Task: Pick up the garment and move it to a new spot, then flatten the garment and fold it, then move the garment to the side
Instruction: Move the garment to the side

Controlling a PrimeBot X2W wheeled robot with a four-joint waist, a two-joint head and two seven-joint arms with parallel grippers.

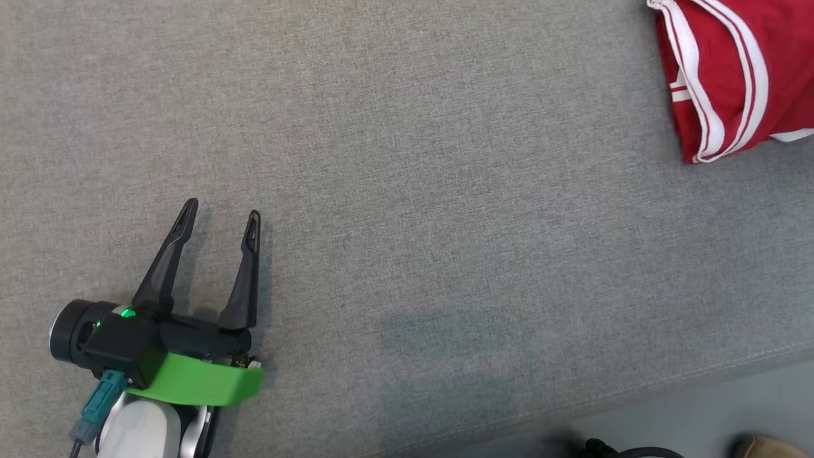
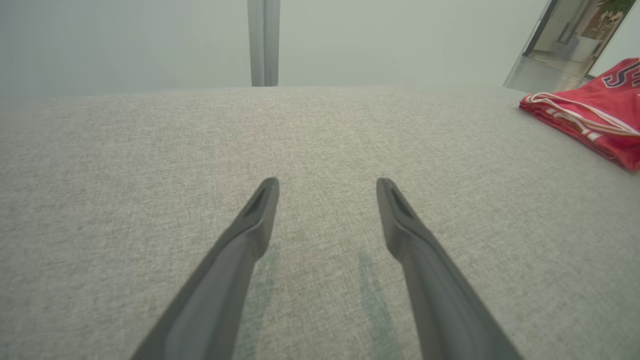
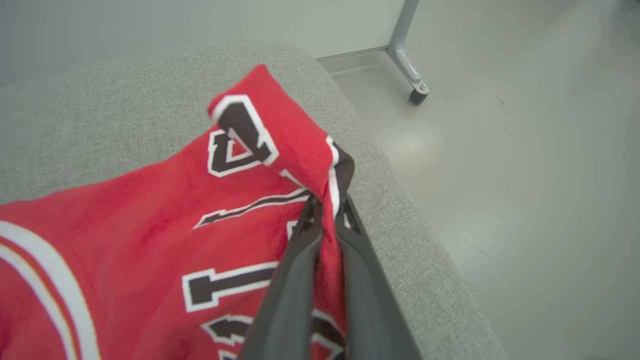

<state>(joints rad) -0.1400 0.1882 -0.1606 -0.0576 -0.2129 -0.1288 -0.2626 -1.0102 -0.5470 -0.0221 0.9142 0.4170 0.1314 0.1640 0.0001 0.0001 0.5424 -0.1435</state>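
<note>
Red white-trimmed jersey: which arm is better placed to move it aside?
Right. The right tool is shut on a fold of the red white-trimmed jersey; the left tool is open over grey fabric cushion, well away.

Cropped or unclear
The jersey (image 1: 788,70) runs past the head view's top-right corner; a brown thing (image 1: 771,448) at the bottom edge is unidentifiable.

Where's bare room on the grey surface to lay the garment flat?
Free: the wide middle of the grey surface, between the left pincer and the garment. Crowded: the far right corner, where the right pincer is shut on the bunched garment.
</note>
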